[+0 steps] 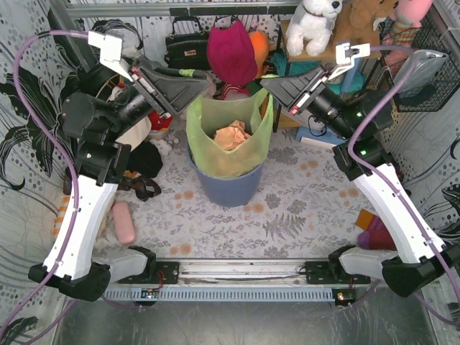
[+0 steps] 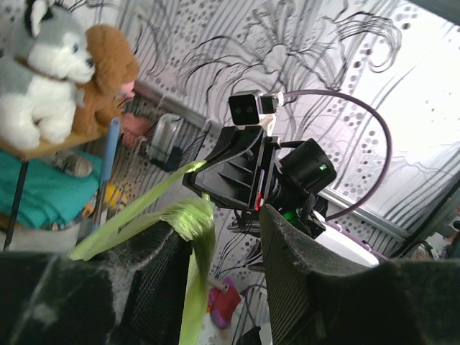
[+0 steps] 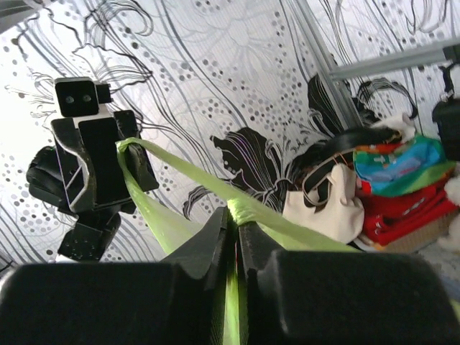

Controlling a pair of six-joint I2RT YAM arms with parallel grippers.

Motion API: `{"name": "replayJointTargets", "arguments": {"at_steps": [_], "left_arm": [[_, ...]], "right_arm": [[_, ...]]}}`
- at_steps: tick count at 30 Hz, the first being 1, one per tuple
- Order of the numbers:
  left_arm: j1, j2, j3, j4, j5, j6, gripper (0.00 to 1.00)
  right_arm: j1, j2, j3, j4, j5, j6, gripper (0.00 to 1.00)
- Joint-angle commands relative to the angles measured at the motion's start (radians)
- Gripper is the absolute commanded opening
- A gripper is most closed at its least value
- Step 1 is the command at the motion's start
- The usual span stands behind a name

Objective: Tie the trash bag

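The lime-green trash bag point(image 1: 228, 140) sits in a blue-grey round bin point(image 1: 230, 188), with brown crumpled scraps point(image 1: 233, 134) inside. My right gripper point(image 1: 266, 82) is at the bag's back right rim. In the right wrist view it point(image 3: 236, 230) is shut on a bunched strip of the bag point(image 3: 188, 172). My left gripper point(image 1: 206, 85) is at the back left rim. In the left wrist view its jaws point(image 2: 223, 266) stand part open, and a strip of the bag point(image 2: 190, 215) hangs over one finger point(image 2: 144, 280). The rim is stretched taut between the two grippers.
Plush toys point(image 1: 313, 21) sit on a shelf at the back right. A magenta item point(image 1: 231, 50) and a black handbag point(image 1: 187, 47) stand behind the bin. A white tote bag point(image 3: 327, 201) lies at the left. A pink object point(image 1: 124, 221) lies front left.
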Motion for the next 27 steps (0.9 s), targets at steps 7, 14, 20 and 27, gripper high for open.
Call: {"name": "replayJointTargets", "arguments": {"at_steps": [7,14,20,27], "left_arm": [[0.018,0.160,0.257,-0.140,-0.005,0.084,0.45],[0.034,0.220,0.433,-0.191,0.007,0.088,0.41],[0.034,0.126,0.222,-0.071,-0.004,0.049,0.38],[0.034,0.096,0.048,0.046,0.018,-0.035,0.48]], "right_arm": [[-0.002,0.154,0.197,0.123,-0.035,0.068,0.23],[0.000,0.230,0.442,0.067,-0.072,0.062,0.01],[0.000,0.100,0.224,0.044,-0.011,0.026,0.02],[-0.001,-0.003,0.028,-0.042,0.068,0.008,0.30]]}}
